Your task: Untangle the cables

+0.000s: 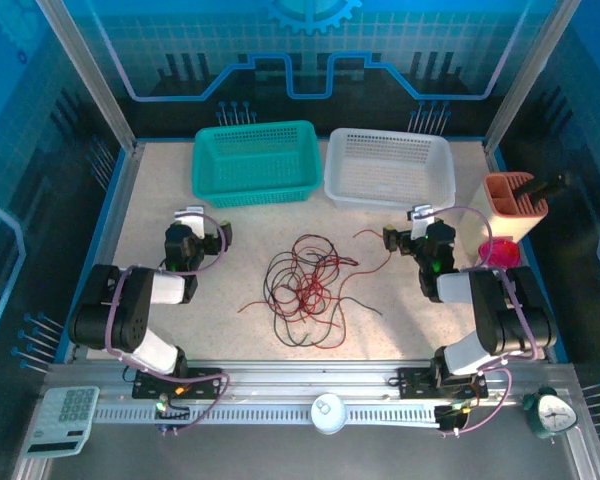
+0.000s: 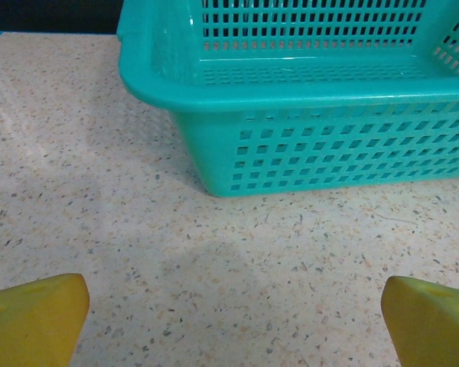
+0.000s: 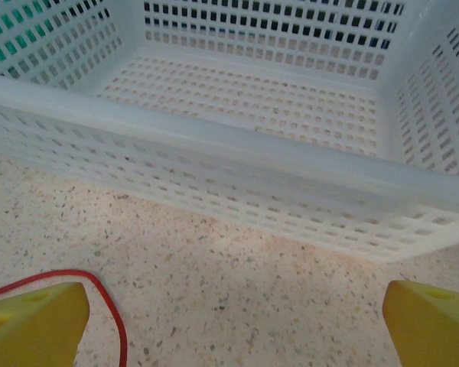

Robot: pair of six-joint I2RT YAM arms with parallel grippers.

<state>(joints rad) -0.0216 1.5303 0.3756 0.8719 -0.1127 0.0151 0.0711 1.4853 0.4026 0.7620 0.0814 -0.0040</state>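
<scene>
Cables [image 1: 305, 285], thin red and black ones, lie in a loose knotted heap on the middle of the desk [image 1: 400, 320], between the two arms and nearer than both baskets. Loops cross over one another in the heap. Loose ends trail out of it: a red one to the left, a dark one to the lower right, and a red one running up and right toward the right gripper [image 1: 420, 225]. In the right wrist view a curved stretch of red cable [image 3: 111, 306] lies on the desk just beside the left yellow fingertip [image 3: 30, 321]; whether the two touch cannot be told.

The right gripper [image 3: 233, 325] is spread wide with nothing between its fingers. It sits low over the desk, facing the near wall of the white basket [image 3: 214, 138]. From above, this basket [image 1: 388, 190] stands at the back right of the desk.

The left gripper [image 1: 198, 225] is well to the left of the heap. In its wrist view the left gripper [image 2: 233, 321] is also spread wide and holds nothing, with bare speckled desk [image 2: 214, 290] between the yellow fingertips. Ahead of it is a near corner of the green basket [image 2: 329, 153]. From above, the green basket [image 1: 255, 192] stands just left of the white one.

An orange holder [image 1: 513, 200] and a red round dish [image 1: 500, 252] sit at the right edge. A calculator [image 1: 65, 415] and a small clock [image 1: 552, 412] rest on the front rail.
</scene>
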